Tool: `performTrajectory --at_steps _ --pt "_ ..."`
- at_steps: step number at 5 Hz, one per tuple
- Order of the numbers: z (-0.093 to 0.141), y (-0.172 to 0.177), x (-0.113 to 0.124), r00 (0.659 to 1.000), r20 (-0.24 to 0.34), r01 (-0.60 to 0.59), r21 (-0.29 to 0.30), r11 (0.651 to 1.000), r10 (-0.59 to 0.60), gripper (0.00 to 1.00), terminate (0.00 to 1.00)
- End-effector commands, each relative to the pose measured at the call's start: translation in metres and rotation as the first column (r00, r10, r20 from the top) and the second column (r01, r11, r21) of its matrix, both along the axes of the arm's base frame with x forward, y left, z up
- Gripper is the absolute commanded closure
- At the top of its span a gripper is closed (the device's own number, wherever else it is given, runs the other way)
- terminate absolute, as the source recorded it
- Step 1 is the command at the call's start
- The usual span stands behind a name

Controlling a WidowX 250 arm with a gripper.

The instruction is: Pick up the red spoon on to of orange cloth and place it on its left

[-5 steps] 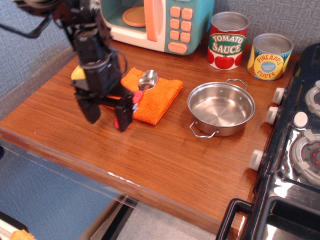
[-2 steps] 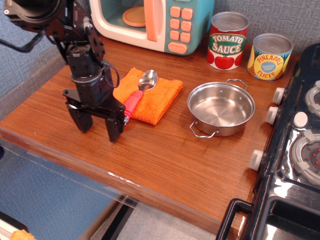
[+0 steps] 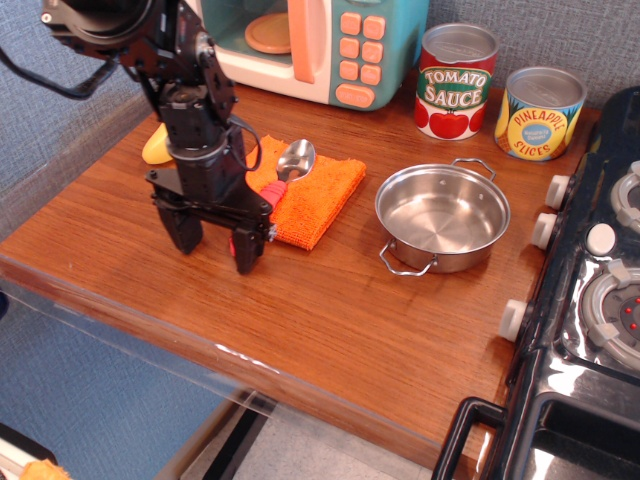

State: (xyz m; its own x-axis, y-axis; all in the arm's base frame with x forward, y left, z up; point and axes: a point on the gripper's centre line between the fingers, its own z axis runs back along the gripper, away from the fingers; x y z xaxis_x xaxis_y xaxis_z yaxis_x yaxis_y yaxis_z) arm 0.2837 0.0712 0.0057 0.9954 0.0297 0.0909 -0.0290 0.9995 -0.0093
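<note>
Red spoon [image 3: 288, 169] lies on orange cloth [image 3: 312, 196], frame center-left, handle partly hidden by gripper [image 3: 215, 244] w/ fingers [image 3: 247, 252] spread. Steel pot [image 3: 442, 216] on counter [image 3: 340, 320] holds nothing.

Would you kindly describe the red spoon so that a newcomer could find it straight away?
On the wooden counter, in front of the toy microwave, lies an orange cloth. The red spoon rests on it, its handle partly hidden by the gripper. It alone pairs a shiny silver bowl with a red-pink handle.
</note>
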Motion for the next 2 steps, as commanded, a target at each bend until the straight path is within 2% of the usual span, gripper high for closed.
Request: performTrajectory --at_steps 1,2 --pt "-0.0051 -0.0090 0.0022 1.000 0.005 0.005 0.013 1.000 -0.005 0.00 0.00" --pt "-0.0093 -0.0097 0.0035 1.000 0.000 -0.006 0.012 1.000 0.006 0.00 0.00"
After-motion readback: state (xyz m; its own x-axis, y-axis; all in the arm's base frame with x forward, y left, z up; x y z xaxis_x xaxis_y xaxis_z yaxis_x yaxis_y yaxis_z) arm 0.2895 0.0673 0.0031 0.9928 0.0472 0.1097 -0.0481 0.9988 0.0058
